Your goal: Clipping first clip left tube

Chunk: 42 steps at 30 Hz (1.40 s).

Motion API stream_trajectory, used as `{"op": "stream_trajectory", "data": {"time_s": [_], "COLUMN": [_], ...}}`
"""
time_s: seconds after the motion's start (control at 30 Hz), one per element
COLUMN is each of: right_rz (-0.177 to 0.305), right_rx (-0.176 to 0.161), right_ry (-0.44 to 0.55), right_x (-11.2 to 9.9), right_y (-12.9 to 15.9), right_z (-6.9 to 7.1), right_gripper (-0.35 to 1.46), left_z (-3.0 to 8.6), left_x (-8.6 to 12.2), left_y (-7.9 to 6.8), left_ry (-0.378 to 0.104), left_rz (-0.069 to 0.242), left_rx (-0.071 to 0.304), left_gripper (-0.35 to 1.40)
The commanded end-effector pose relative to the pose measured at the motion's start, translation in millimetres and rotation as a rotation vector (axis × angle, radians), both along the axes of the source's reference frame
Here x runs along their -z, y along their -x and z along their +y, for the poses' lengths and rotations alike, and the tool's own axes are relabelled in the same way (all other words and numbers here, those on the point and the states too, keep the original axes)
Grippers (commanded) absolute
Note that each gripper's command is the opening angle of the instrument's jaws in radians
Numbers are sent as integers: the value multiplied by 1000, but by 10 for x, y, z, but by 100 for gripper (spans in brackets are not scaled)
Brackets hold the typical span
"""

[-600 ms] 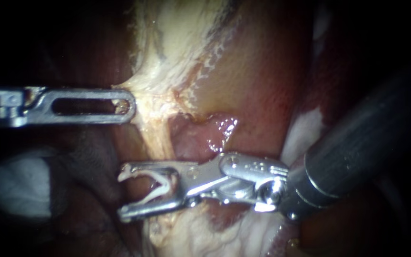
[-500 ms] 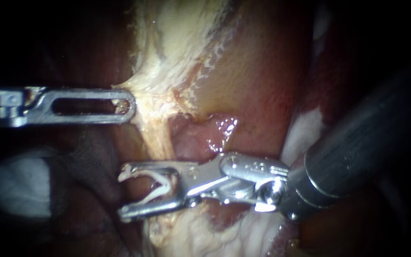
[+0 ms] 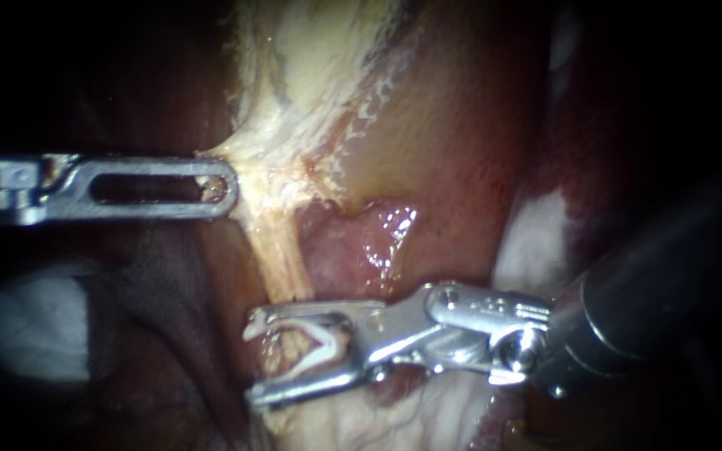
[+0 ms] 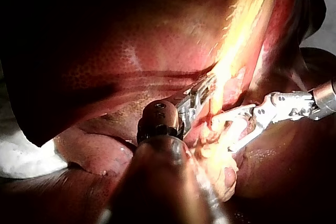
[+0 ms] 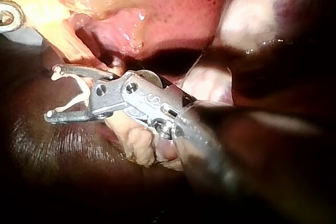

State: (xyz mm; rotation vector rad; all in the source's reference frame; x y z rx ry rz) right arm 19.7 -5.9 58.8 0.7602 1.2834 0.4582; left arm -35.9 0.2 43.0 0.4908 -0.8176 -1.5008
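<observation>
The right instrument [image 3: 251, 359] holds its claw wide, carrying an open white clip [image 3: 321, 344] in front of the tube [image 3: 282, 259] low down. The left instrument [image 3: 221, 185] looks clamped on pale tissue [image 3: 294, 159] beside the tube's upper end; the endoscope view shows that claw closed
</observation>
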Motion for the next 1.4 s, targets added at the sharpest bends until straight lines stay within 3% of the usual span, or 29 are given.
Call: {"op": "stream_trajectory", "data": {"time_s": [0.03,0.43,0.8,1.4], "right_rz": [-3,-68,-90,-103], "right_rx": [-6,-17,-21,-18], "right_ry": [14,101,122,130], "right_x": [2,25,11,-18], "right_y": [2,31,32,15], "right_z": [1,5,11,8], "right_gripper": [57,58,58,58], "left_z": [0,-1,-2,-4], "left_x": [0,2,3,6], "left_y": [0,-1,0,2], "left_ry": [0,0,-2,-3], "left_rz": [1,1,-2,-3], "left_rx": [1,2,-1,-1], "left_gripper": [-35,-35,-35,-35]}}
